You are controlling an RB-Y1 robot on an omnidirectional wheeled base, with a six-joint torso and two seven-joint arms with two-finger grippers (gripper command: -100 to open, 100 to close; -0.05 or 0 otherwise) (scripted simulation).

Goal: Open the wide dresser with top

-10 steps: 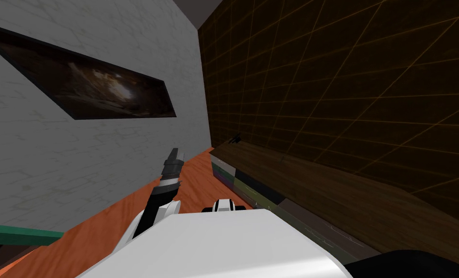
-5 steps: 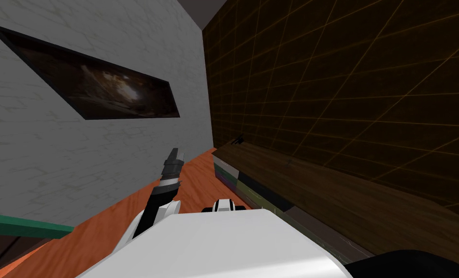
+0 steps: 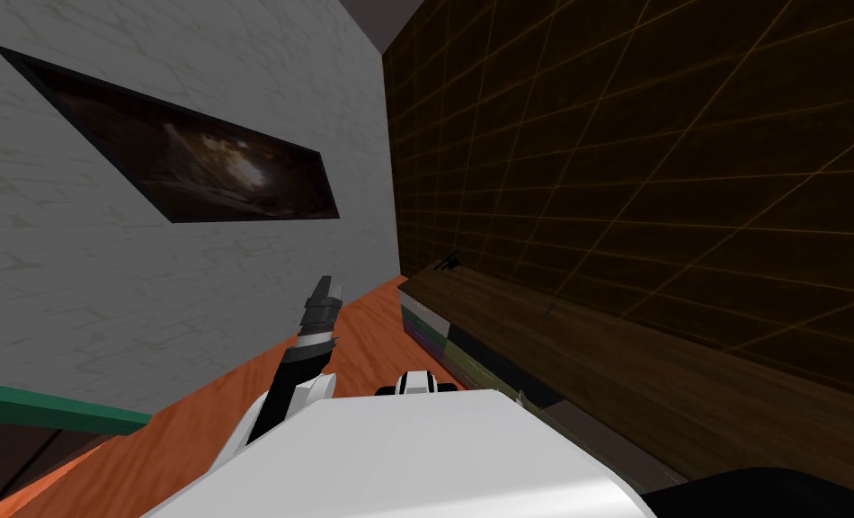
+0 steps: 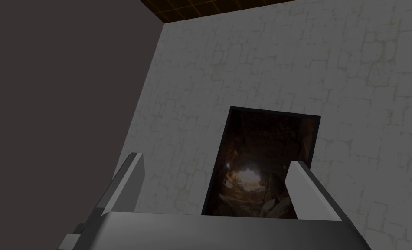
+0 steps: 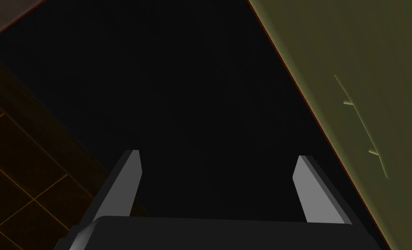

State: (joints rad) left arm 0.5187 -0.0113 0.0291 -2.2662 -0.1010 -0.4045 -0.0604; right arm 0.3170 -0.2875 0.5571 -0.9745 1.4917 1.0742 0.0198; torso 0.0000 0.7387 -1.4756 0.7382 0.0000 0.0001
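While left tool (image 4: 217, 161) and right tool (image 5: 217, 154) gape released, one slim handle (image 5: 361, 126) crosses one olive dresser front (image 5: 374, 47).

The left arm (image 3: 306, 352) is white, then black with what may be grey rings (thin grey fingers (image 4: 127, 182), dark box (image 4: 218, 230)).

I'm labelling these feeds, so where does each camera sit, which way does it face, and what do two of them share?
Head view: on the head, forward and tilted down, at the dresser along the dark tiled wall; the raised left hand shows.
Left wrist view: on the left hand, facing a grey wall; its open fingers show.
Right wrist view: on the right hand, close to the dresser's olive drawer front and handle; open fingers show.
Shared: head and right wrist views show dresser and tiled wall.
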